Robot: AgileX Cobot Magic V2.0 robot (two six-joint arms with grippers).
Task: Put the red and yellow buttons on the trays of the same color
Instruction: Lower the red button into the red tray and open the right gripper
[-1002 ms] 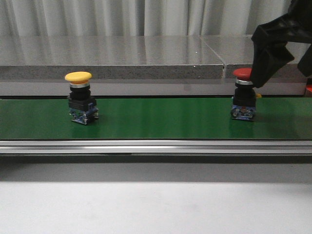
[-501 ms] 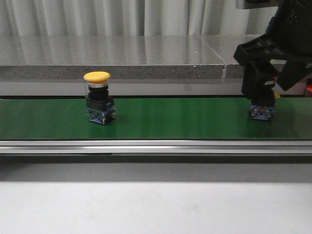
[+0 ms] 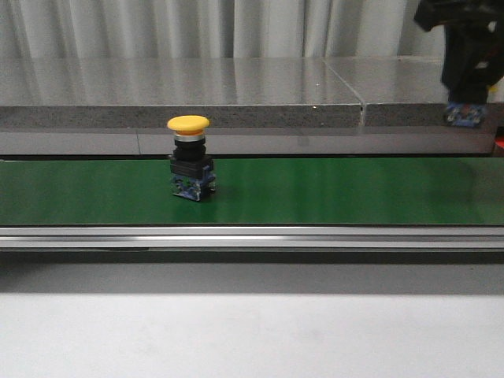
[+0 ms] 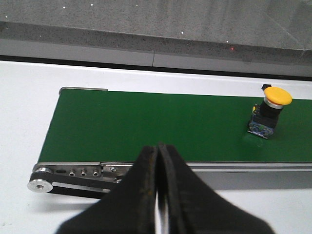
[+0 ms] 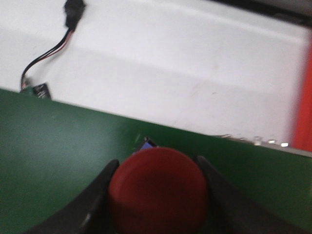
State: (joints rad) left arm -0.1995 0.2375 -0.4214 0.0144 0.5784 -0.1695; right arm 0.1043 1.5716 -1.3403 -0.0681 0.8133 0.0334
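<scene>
Green belt now carries only the yellow button, drifting toward mid-belt; my right fingers have lifted the red button clear, ready for its tray. Left fingers idle, pressed together.

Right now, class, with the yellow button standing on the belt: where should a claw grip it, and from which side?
Grip the black body under the cap of the yellow button, coming down from above. It stands upright on the green belt, and the cap overhangs a narrower, flat-sided body, so the fingers would likely close under it.
</scene>
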